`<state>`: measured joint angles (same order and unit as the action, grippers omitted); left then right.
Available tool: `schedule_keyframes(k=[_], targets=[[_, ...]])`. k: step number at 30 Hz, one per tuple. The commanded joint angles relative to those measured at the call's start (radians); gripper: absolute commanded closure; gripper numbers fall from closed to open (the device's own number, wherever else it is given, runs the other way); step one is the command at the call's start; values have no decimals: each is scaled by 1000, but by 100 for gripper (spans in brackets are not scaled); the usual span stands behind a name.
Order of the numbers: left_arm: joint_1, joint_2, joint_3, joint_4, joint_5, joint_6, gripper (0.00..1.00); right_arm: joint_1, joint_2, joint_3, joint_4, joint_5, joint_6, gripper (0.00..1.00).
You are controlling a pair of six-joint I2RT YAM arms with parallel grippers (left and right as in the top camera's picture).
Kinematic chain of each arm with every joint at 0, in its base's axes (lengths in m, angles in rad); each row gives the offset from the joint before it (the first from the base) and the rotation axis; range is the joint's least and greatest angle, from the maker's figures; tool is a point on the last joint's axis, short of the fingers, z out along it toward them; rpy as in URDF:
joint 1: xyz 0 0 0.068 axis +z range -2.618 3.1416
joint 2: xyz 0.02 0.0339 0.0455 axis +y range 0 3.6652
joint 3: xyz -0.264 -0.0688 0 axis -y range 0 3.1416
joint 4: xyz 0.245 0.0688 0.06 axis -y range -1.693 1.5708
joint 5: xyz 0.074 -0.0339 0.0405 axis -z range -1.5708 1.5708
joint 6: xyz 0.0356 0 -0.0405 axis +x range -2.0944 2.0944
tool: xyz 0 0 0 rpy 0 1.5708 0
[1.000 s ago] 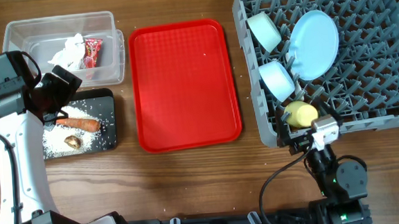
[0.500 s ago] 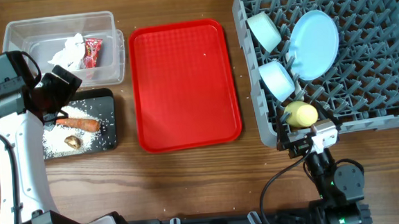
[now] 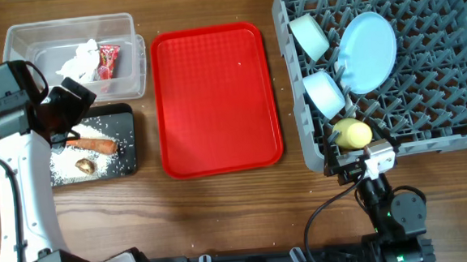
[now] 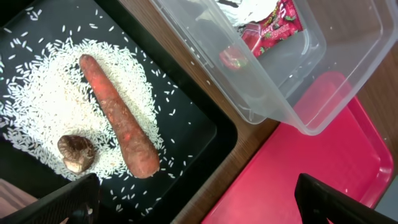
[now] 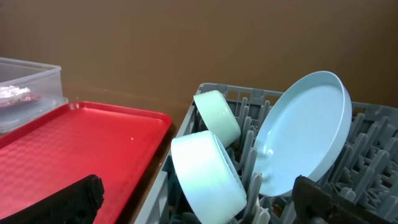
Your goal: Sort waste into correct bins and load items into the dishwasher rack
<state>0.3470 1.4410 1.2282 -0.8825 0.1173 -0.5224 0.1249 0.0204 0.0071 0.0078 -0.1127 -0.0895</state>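
A brown wood-grain bench [image 3: 222,213] is seen from above, and in the right wrist view a plain brown surface fills the background. At the bench's right end a large square grey plastic rack [image 3: 443,102] with upright pegs is set; a round pale blue plate [image 3: 368,52], a pale green bowl [image 3: 309,35] and a pale blue bowl [image 3: 325,93] are stood on edge in it, with a small yellow cup [image 3: 351,132] at its near edge. A flat red tray [image 3: 215,99] is laid in the middle. The white left arm [image 3: 17,185] is raised along the left side, and its tool [image 4: 199,200] is held wide open, with nothing in it, above a shallow black rectangular tray [image 3: 123,113]. The right tool [image 5: 199,200] is likewise spread wide and unladen, just before the rack. A clear rectangular plastic tub [image 3: 68,24] is placed behind the black tray; crumpled white tissue [image 3: 79,61] and a red snack wrapper [image 3: 109,60] are contained in it. On the black tray an orange carrot-like stick [image 3: 96,144] and a small brown lump [image 3: 84,165] are laid upon scattered white rice grains [image 3: 65,162]. White lettering is seen on the wrapper but cannot be read.
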Motion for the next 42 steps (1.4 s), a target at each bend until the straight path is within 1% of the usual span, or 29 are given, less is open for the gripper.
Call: schedule_keyframes(k=[1, 3, 4, 5, 7, 9, 14, 16, 21, 26, 32, 36, 42], targets=[[-46, -119, 15, 55, -23, 55, 0, -7, -6, -2, 2, -16, 18, 0], [-108, -184, -8, 142, -22, 192, 0, -7, -6, -2, 2, -16, 18, 0], [-150, -233, -39, 210, -23, 262, 0, -7, -6, -2, 2, -16, 17, 0], [-178, -274, -69, 262, -24, 304, 0, -7, -6, -2, 2, -16, 18, 0], [-223, -400, -182, 384, -33, 317, 0, -7, -6, -2, 2, -16, 18, 0], [-233, -555, -349, 496, -33, 317, 0, -7, -6, -2, 2, -16, 18, 0], [-235, -881, -680, 668, -33, 318, 0, -7, -6, -2, 2, -16, 18, 0], [-254, -974, -772, 712, -35, 337, 0, -7, -6, -2, 2, -16, 18, 0], [-323, -1177, -998, 861, -86, 336, 0, -7, -6, -2, 2, -16, 18, 0], [-332, -1312, -1134, 916, -85, 336, 0, -7, -6, -2, 2, -16, 18, 0], [-332, -1424, -1167, 917, -127, 336, 0, -7, -6, -2, 2, -16, 17, 0], [-332, -1438, -1172, 922, -138, 336, 0, -7, -6, -2, 2, -16, 18, 0], [-332, -1438, -1223, 969, -138, 336, 0, -7, -6, -2, 2, -16, 18, 0]])
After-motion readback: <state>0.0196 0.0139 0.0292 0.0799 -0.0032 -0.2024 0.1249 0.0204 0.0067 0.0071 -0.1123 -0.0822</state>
